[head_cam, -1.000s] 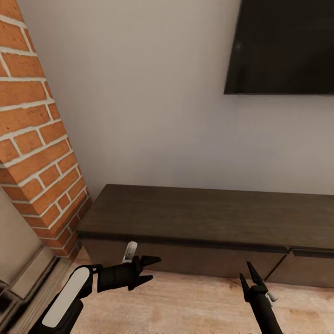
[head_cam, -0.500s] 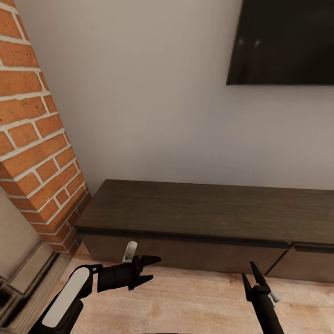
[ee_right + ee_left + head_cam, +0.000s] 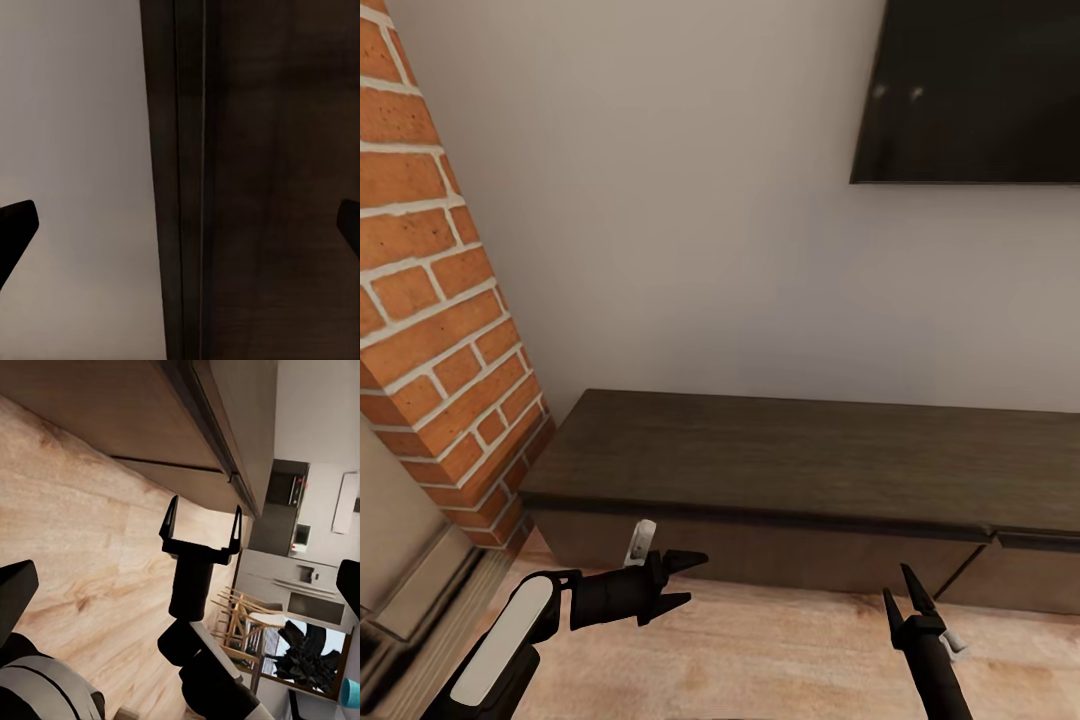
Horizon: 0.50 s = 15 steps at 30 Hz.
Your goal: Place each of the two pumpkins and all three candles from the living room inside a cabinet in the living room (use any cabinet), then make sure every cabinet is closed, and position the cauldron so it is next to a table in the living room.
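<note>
Two black grippers hang low over a pale wood-plank floor [image 3: 780, 650] in front of a long dark cabinet [image 3: 810, 470]. The left gripper [image 3: 682, 582], at about seven o'clock in the head view, points sideways toward three o'clock with its two pointed fingers spread apart and nothing between them; its forearm carries a smooth white panel. The right gripper [image 3: 908, 592], at about five o'clock, points up toward the cabinet front, its thin tapered fingers likewise parted and empty. The left wrist view catches the right gripper [image 3: 203, 521] as a squared black fork above the grainy floorboards.

Just beyond both grippers runs the cabinet, a low brown wood-grain unit with flat handleless fronts, all shut; a narrow seam divides two fronts toward four o'clock. The right wrist view shows its dark grained front [image 3: 277, 180] close up.

A red brick column [image 3: 440, 330] with pale mortar rises at nine o'clock. Behind the cabinet stands a plain off-white wall [image 3: 680, 220], with a glossy black screen [image 3: 975, 90] mounted at one o'clock.
</note>
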Available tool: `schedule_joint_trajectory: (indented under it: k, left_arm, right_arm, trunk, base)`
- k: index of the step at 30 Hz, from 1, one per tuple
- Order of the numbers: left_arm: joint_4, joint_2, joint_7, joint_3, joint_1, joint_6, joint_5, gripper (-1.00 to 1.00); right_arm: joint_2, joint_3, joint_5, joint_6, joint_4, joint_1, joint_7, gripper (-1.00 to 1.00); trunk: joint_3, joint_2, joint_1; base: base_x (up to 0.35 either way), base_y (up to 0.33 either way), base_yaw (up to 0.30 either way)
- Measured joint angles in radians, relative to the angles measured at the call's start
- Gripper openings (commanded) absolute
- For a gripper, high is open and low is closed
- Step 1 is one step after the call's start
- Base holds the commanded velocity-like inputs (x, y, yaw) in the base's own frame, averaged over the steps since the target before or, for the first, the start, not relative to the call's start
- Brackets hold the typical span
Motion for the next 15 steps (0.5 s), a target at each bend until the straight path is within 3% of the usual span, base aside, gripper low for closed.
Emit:
schedule_joint_trajectory:
  k: [15]
  left_arm:
    - [0.000,-0.001,0.000,0.000,0.006,0.000,0.000,1.00]
  right_arm:
    - [0.001,0.000,0.000,0.000,0.000,0.000,0.001,1.00]
  trunk:
    - [0.000,0.000,0.000]
  base:
    - [0.076,0.000,0.000]
